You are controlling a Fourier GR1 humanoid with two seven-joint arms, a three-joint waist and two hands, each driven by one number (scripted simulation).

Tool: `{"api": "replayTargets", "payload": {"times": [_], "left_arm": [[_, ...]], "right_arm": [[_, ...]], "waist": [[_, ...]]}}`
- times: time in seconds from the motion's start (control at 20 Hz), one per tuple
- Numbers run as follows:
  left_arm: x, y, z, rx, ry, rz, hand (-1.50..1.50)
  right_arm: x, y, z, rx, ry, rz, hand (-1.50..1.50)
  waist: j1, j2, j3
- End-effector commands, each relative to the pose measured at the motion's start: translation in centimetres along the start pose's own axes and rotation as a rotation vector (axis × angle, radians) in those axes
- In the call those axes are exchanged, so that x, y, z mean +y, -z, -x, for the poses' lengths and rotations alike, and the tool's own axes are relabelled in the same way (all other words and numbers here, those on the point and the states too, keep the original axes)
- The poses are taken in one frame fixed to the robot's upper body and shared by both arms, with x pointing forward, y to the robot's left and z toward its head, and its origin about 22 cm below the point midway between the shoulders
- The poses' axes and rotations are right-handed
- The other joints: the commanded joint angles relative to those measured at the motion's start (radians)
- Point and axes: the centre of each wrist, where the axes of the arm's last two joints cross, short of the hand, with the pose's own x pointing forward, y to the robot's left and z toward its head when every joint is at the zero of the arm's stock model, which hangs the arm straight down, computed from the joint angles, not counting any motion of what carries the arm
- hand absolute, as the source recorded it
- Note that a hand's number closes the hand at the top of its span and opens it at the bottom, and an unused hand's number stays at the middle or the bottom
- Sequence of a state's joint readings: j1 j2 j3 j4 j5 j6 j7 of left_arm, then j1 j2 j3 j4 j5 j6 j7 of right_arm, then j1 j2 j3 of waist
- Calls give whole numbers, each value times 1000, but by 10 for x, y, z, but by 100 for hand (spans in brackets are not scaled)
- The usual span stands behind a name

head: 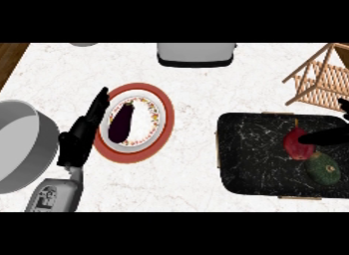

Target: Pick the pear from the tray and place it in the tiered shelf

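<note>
Pear (pixel 295 143) on tray (pixel 251 149), against right fingers (pixel 328 136).

One tray (pixel 244 149), one red pear (pixel 295 141), one green fruit (pixel 325 169), one plate (pixel 163 107), one eggplant (pixel 120 123), one pot (pixel 8 144), one shelf (pixel 328 79).

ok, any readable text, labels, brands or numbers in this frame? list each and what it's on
None readable.
The left forearm carries small dark marks near the wrist, too blurred to read as letters.
The plate has a speckled rim pattern, decoration only, not text.
The black tray, the pear, the wooden tiered shelf and the grey appliance at the top edge show no lettering.
</note>
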State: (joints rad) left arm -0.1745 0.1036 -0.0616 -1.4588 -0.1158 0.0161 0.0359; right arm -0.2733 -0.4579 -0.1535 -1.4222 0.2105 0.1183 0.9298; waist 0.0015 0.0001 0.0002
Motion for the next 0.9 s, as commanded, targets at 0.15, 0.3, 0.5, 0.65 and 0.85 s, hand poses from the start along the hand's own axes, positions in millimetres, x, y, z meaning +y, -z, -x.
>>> {"api": "replayTargets", "payload": {"times": [0.15, 0.3, 0.5, 0.65, 0.85], "left_arm": [[13, -1, 22, 4, 9, -4, 0], [-15, -6, 1, -8, 7, 3, 0], [2, 1, 10, 5, 0, -2, 0], [-3, -12, 11, 10, -8, 6, 0], [-6, -14, -13, 12, 4, -15, 0]], "right_arm": [[14, 6, 2, 17, -27, 4, -150], [46, 5, 13, 36, -29, 5, -150], [40, 15, 6, 31, -30, -20, -150], [37, 0, 32, 33, -24, -49, -150], [35, 26, 24, 37, -24, -48, -150]], "waist": [[-1, 0, 0], [0, -1, 0], [0, 0, 0], [-4, -1, 0], [1, -1, 0]]}}
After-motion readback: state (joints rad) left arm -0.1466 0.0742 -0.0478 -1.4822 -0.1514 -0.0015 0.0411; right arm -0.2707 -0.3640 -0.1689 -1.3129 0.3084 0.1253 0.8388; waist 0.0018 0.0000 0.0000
